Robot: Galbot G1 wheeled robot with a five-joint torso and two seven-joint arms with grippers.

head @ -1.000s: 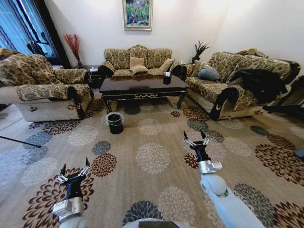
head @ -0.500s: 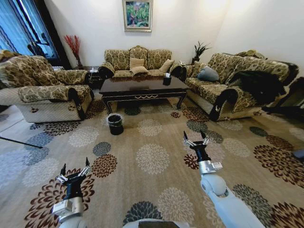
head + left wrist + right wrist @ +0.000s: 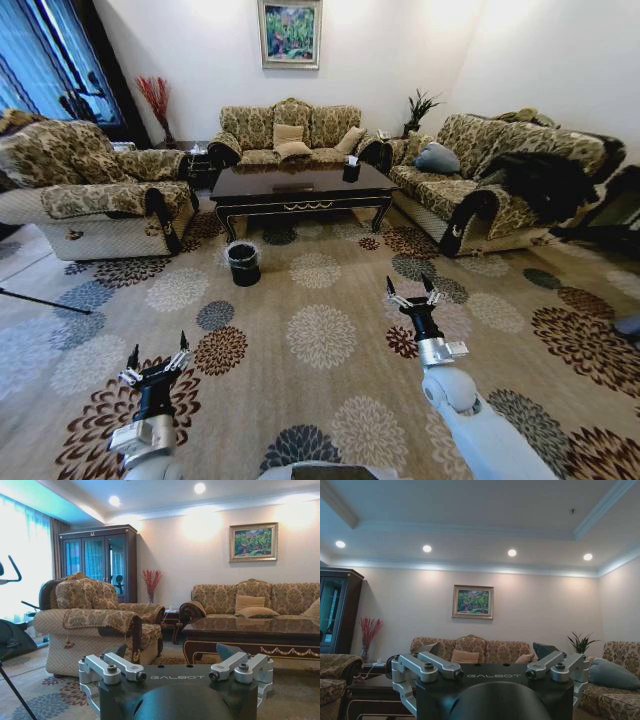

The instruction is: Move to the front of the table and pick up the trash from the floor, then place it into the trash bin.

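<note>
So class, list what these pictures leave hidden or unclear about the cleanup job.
- Trash: no piece can be made out on the patterned carpet, head view.
- Bin: contents too small to tell.
- Floor under the table: shadowed.
- Left claw, right claw: open, empty.

— Describe the floor and walls.
— A beige carpet (image 3: 330,300) with round floral medallions covers the floor; the walls are plain white, and a framed painting (image 3: 289,31) hangs at upper centre.
— Seating and light?
— Three patterned sofas (image 3: 290,128) surround the centre; a blue-curtained window (image 3: 45,60) is at upper left.
</note>
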